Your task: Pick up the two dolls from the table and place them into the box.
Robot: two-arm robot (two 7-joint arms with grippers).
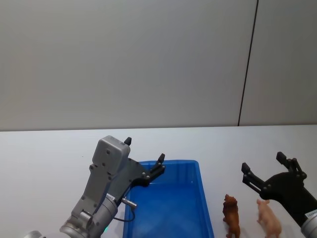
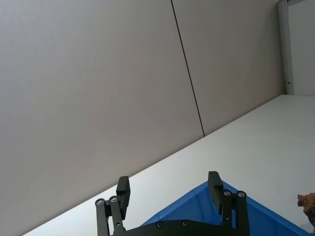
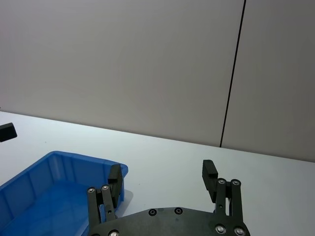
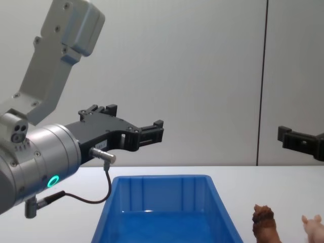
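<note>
Both dolls stand on the bench (image 1: 49, 158) to the right of the box (image 1: 185, 161), none in it yet. The brown doll (image 1: 231, 214) is nearest the box wall, and the pink doll (image 1: 268, 217) is just beside it on the outer side.

The right claw (image 1: 263, 161) hangs above and a little beyond them, fingers spread and empty. The pink doll lies close under its arm, so this looks like the nearer arm for either pick.

The left claw (image 1: 144, 149) hovers over the box's far left corner, also spread and empty, with the whole box between it and the dolls.

Each doll seems to face away from the robot, long axis running front to back. The right claw's spread would then fall across a body, so it would need to draw back and drop.
</note>
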